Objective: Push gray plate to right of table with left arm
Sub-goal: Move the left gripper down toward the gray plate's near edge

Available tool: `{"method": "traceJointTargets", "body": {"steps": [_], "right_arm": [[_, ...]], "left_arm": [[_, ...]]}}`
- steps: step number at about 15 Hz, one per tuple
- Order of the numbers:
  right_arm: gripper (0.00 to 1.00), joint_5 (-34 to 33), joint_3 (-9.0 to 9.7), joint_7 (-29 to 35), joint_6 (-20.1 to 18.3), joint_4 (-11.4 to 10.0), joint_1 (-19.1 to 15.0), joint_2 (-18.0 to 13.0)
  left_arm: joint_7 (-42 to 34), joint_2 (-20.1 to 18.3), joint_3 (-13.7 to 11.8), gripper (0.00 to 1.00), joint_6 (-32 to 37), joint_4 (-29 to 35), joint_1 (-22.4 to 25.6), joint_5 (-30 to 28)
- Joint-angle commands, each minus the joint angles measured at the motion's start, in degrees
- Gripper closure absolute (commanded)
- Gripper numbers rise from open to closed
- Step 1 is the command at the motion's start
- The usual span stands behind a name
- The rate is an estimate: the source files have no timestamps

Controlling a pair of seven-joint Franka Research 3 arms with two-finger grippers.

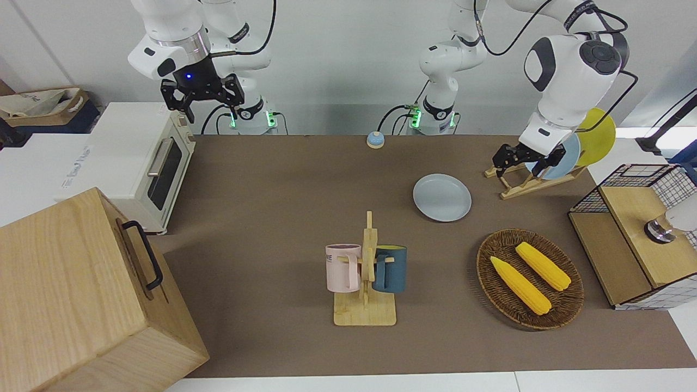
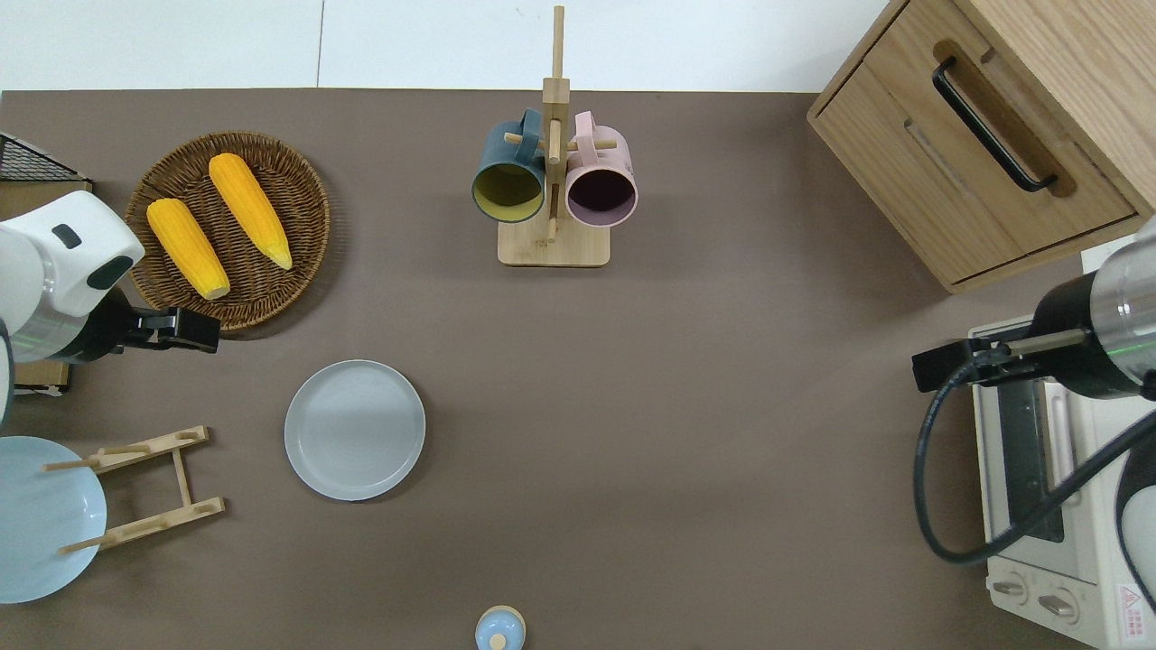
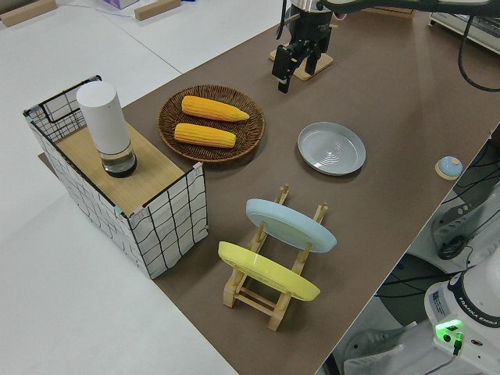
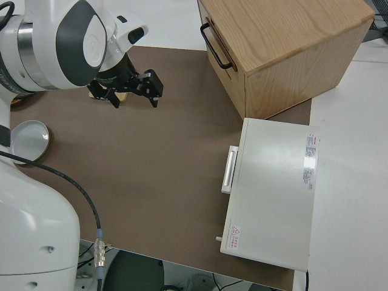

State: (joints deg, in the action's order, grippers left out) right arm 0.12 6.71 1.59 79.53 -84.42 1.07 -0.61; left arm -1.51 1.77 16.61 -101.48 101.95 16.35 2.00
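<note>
Front view: one gray plate (image 1: pixel 441 197) is lying flat on the tabletop (image 1: pixel 261 218), nearer to me than the one wicker basket (image 1: pixel 493 283) carrying two corn cobs (image 1: pixel 520 285). My left hand (image 1: pixel 524 161) is hanging with its fingers spread, grasping nothing, clear of the plate. My right arm is parked, its hand (image 1: pixel 202 97) also released. One rack (image 1: pixel 366 305) is carrying two mugs, one pink (image 1: pixel 343 267) and one dark blue (image 1: pixel 390 269); the pink mug's lettering is too small for me to read.

Overhead view: the gray plate (image 2: pixel 354 441) is sitting toward my left arm's end, beside the one plate stand (image 2: pixel 144 492). My left hand (image 2: pixel 185 329) is hovering at the basket's (image 2: pixel 307 208) rim nearest me.

Left side view: the stand is holding two plates, one sky-blue (image 3: pixel 291 224) and one yellow (image 3: pixel 267 271). "FRANKA EMIKA" is showing on one arm base (image 3: pixel 469 312).

Right side view: one white oven (image 4: pixel 273 194) is carrying labels I cannot read.
</note>
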Motion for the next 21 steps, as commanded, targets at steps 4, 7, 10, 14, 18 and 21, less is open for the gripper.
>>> {"method": "traceJointTargets", "body": {"steps": [4,7,10,14,18,21], "right_arm": [[0.017,0.59,0.76,-0.01,-0.69,0.22,-1.16,-0.36],[0.017,0.59,0.85,-0.01,-0.69,0.22,-1.16,-0.36],[0.017,0.59,0.85,-0.01,-0.69,0.22,-1.16,-0.36],[0.017,0.59,0.85,0.08,-0.69,0.22,-1.16,-0.36],[0.017,0.59,0.76,0.08,-0.78,0.22,-1.16,-0.36],[0.017,0.59,0.76,0.08,-0.69,0.22,-1.16,-0.36]], "left_arm": [[-2.36,-1.42,-0.35,0.0,-0.65,3.17,0.09,-2.79],[-2.36,-1.42,-0.35,0.0,-0.65,3.34,-0.18,-2.79],[-2.36,-1.42,-0.35,0.0,-1.52,3.96,-0.35,-2.79],[-2.27,-1.86,-0.35,0.0,-2.14,5.01,-0.44,-2.79],[-1.75,-3.0,-0.35,0.0,-4.42,8.35,-0.53,-2.88],[-1.57,-3.18,-0.18,0.0,-5.48,9.93,-0.62,-2.88]]}}
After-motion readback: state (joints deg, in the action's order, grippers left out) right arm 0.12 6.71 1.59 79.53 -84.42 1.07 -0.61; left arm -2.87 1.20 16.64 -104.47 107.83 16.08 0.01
